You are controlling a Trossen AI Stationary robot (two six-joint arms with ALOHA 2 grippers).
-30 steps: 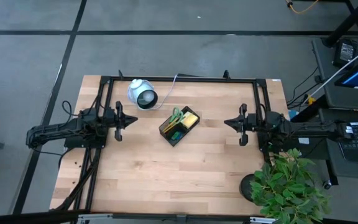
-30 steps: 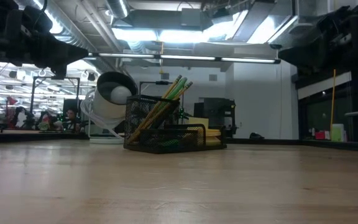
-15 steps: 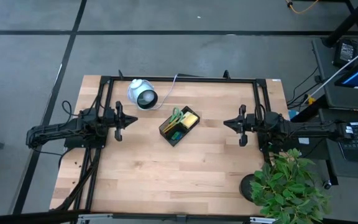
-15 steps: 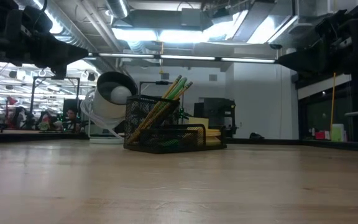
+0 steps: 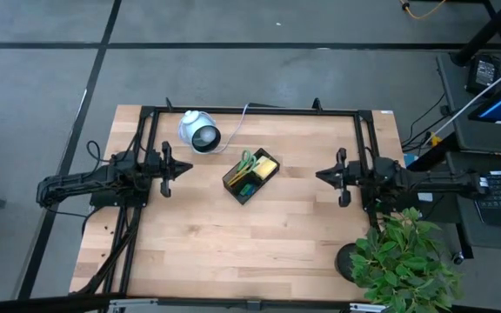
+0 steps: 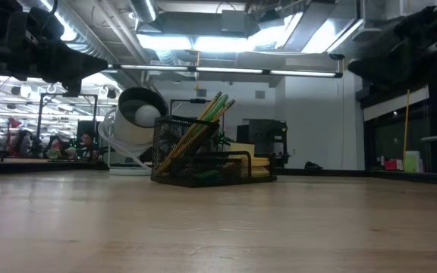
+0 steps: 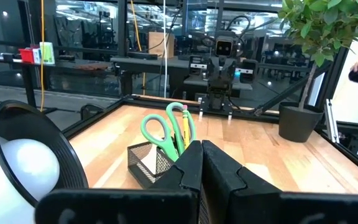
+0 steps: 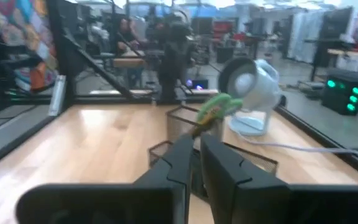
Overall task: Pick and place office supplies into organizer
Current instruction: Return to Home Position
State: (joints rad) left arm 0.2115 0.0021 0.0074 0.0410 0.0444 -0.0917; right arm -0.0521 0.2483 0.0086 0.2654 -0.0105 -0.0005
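The black mesh organizer (image 5: 249,179) stands on its base near the table's middle, also seen in the low view (image 6: 203,165). Green-handled scissors (image 7: 161,128) and pencils (image 6: 212,107) stick up out of its tall compartment. The yellow sticky-note pad (image 5: 267,166) lies in its low part, and something green (image 5: 244,187) lies beside it. Pen and blue block do not show. My left gripper (image 5: 187,168) hovers shut to the organizer's left, its fingers together in its wrist view (image 7: 201,144). My right gripper (image 5: 318,174) hovers shut to the organizer's right (image 8: 196,138).
The white round device (image 5: 198,132) with its cable sits on the table behind and left of the organizer. A black frame (image 5: 250,109) runs along the far edge and both sides. A potted plant (image 5: 403,261) stands at the near right corner. Bare wood spreads across the near half.
My right gripper has shifted slightly toward the table's right and near edges, staying shut. The organizer and its contents have kept still.
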